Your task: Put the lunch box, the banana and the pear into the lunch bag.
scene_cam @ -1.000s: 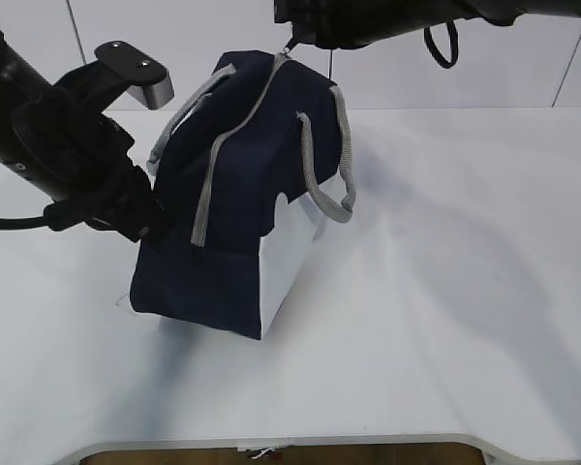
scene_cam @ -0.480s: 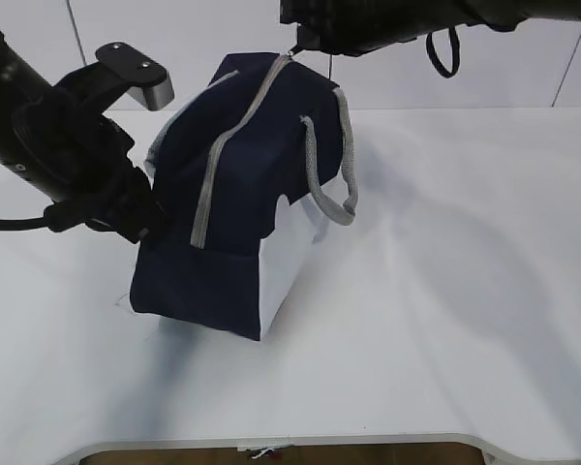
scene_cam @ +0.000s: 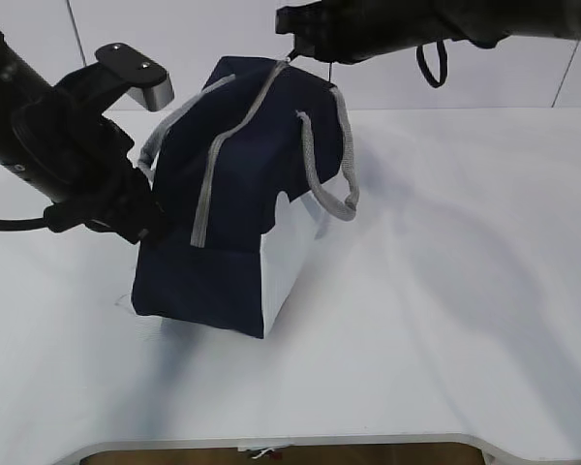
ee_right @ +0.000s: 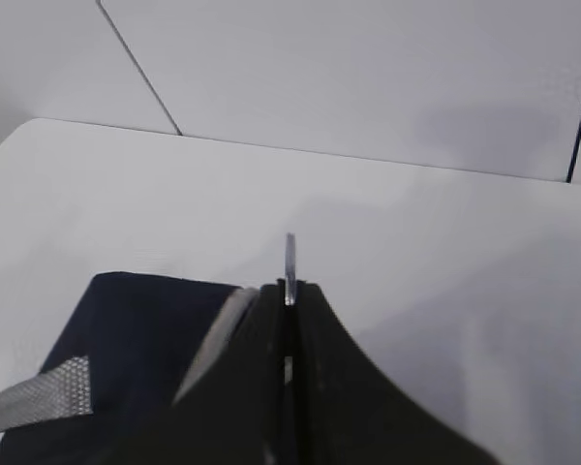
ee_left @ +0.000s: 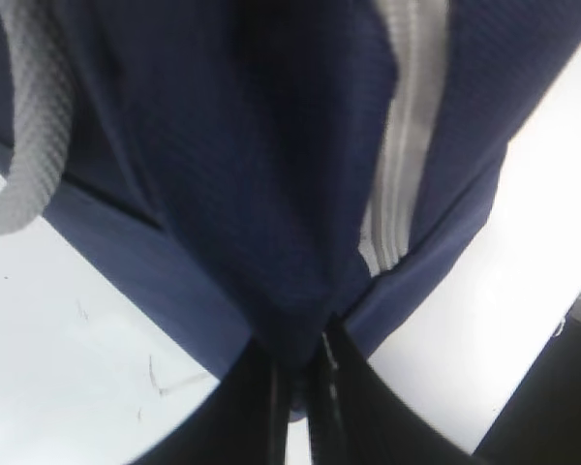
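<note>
The navy-blue lunch bag [scene_cam: 237, 194] stands on the white table, its grey zipper [scene_cam: 234, 145] closed along the top. My right gripper [scene_cam: 292, 50] is shut on the zipper's ring pull [ee_right: 290, 260] at the bag's far top end. My left gripper [scene_cam: 153, 225] is shut on a fold of the bag's navy fabric [ee_left: 300, 349] at its left side. The left wrist view shows the bag [ee_left: 271, 145] close up with the zipper [ee_left: 397, 174] and one grey handle [ee_left: 29, 136]. The lunch box, the banana and the pear are out of view.
Two grey webbing handles [scene_cam: 329, 155] hang over the bag's sides. The bag's white side panel [scene_cam: 286, 262] faces front right. The white table [scene_cam: 445, 291] stretches to the right and front; a white wall stands behind.
The right gripper with the ring pull has shifted slightly, and the bag's top has swayed a little with it. The left gripper has kept its hold.
</note>
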Motion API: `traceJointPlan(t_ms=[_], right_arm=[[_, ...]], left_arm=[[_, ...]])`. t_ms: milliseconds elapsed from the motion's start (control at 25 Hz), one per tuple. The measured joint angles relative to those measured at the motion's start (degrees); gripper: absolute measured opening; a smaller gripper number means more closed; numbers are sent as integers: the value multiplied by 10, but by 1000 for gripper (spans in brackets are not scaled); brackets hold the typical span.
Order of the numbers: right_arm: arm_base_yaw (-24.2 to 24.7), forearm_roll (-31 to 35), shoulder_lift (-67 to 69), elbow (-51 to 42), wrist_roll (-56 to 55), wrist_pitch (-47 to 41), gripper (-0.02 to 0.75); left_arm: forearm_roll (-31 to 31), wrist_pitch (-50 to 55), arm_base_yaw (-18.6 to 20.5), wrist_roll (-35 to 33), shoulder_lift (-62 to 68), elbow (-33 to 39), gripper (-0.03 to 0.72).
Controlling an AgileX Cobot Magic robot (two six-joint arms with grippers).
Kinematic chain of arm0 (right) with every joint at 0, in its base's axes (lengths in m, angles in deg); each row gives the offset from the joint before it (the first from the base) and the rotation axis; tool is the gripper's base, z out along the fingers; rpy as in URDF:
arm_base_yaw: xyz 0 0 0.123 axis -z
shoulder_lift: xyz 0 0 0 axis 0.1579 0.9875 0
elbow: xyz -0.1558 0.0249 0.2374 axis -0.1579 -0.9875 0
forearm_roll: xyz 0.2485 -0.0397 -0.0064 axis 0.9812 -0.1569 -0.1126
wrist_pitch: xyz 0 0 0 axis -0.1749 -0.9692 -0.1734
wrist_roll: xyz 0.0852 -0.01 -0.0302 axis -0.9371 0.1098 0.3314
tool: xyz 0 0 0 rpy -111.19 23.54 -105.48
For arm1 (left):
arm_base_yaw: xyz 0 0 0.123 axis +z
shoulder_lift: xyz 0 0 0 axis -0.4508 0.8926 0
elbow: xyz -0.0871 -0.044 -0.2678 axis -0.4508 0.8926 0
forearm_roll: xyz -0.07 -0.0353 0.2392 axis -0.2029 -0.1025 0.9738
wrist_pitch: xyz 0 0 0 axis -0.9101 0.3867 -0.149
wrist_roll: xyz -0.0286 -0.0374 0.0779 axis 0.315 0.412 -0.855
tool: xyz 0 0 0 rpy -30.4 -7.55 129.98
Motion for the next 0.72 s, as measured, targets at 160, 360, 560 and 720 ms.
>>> traceJointPlan(t_ms=[160, 360, 560, 720], right_arm=[[1, 1, 19, 14, 1, 2, 13], [2, 6, 21, 33, 1, -22, 13], [2, 6, 21, 50, 1, -93, 13], [2, 14, 21, 65, 1, -134, 13]], left_arm=[[0, 6, 0, 0, 0, 0, 1], [0, 8, 0, 0, 0, 0, 1], [-1, 46, 0, 34, 0, -11, 15], [3, 110, 0, 79, 0, -56, 169]])
